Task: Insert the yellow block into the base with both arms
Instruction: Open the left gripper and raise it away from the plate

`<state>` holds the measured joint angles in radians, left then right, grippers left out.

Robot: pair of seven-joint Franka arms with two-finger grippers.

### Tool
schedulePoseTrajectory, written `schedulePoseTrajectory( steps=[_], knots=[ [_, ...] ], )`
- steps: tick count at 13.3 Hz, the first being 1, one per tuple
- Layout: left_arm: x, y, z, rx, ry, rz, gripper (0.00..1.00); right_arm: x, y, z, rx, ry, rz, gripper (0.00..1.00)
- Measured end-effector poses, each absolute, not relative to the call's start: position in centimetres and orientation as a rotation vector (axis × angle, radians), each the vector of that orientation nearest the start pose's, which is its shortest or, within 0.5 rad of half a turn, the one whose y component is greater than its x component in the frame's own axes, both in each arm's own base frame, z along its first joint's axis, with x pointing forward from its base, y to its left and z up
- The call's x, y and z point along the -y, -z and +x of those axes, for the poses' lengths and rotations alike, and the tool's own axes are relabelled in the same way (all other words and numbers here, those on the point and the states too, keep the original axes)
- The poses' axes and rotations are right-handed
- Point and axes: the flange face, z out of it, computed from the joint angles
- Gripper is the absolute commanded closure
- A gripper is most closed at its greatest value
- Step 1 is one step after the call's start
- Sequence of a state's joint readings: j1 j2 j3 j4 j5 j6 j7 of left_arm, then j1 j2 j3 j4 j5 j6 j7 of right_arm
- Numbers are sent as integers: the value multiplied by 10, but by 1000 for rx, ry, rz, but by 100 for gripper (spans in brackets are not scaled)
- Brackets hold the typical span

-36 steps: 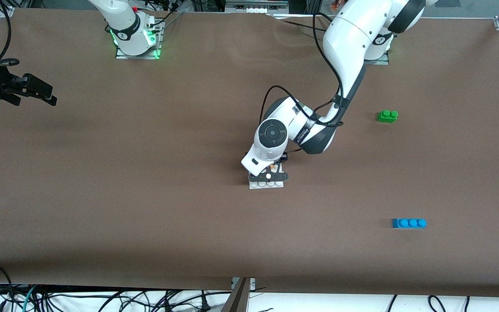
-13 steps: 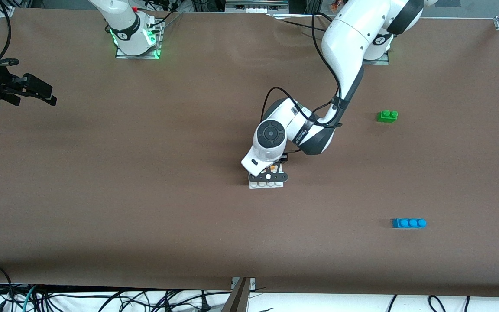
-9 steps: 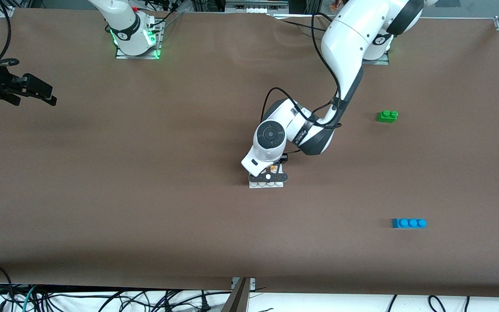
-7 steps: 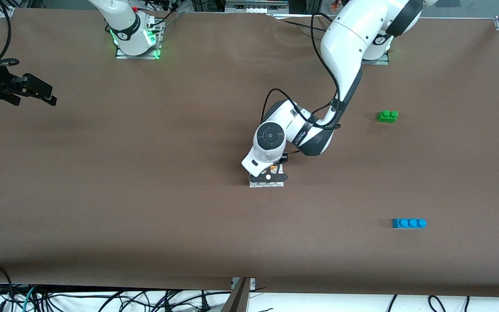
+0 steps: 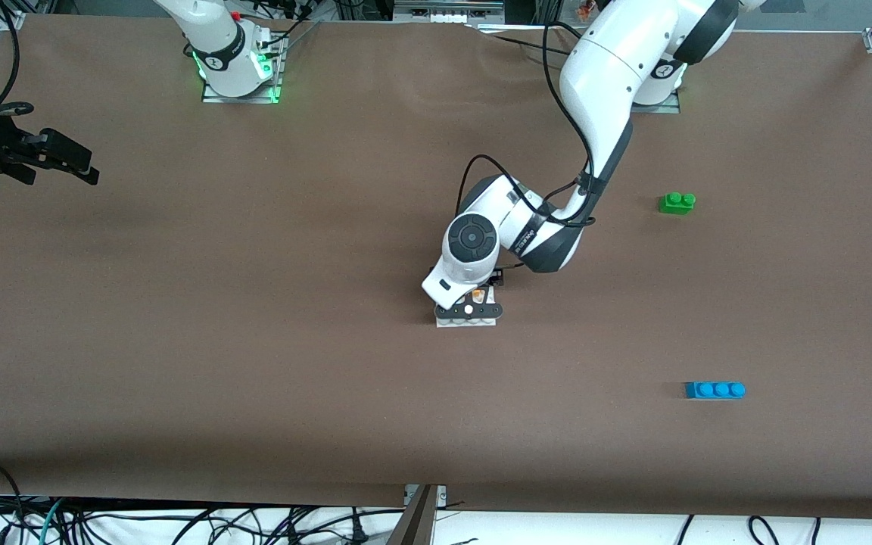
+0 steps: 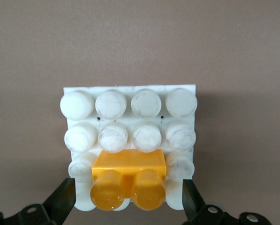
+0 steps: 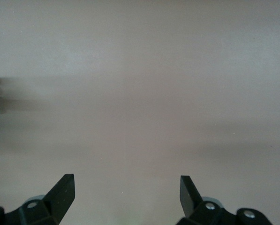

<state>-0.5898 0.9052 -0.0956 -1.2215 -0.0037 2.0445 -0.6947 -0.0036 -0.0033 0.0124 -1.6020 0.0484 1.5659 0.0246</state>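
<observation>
The small orange-yellow two-stud plastic block (image 6: 129, 180) sits on the flat square white studded base plate (image 6: 130, 140), at the plate's edge nearest the left gripper (image 6: 129, 206), whose fingers stand spread on either side of it without touching. The right gripper (image 7: 126, 197) waits over bare brown table (image 5: 254, 341) at the right arm's end, fingers spread and holding nothing

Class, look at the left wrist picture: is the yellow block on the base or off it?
On it. The yellow block sits upright among the base's studs, and the open left gripper has its fingers apart from the block's sides.
</observation>
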Motion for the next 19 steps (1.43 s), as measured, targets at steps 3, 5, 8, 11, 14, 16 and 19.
schedulePoseTrajectory(
  steps=[3, 5, 8, 11, 14, 16, 19],
  knots=[
    [441, -276, 606, 108, -173, -3133, 0, -10, -611, 552, -26, -52, -3093, 1],
    [412, -338, 622, 171, -132, -3142, 0, -10, -611, 552, -26, -53, -3093, 1],
    [329, -425, 646, 318, -122, -3133, 0, -9, -611, 553, -27, -54, -3093, 1],
    [273, -483, 631, 192, -263, -3086, 0, -9, -610, 553, -27, -54, -3093, 1],
    [220, -534, 613, 30, -367, -3068, 0, -9, -610, 554, -28, -54, -3093, 1],
    [167, -568, 607, -83, -356, -3094, 0, -9, -610, 554, -28, -54, -3093, 1],
    [88, -579, 596, -120, -350, -3124, 0, -9, -611, 554, -27, -53, -3093, 1]
  ],
)
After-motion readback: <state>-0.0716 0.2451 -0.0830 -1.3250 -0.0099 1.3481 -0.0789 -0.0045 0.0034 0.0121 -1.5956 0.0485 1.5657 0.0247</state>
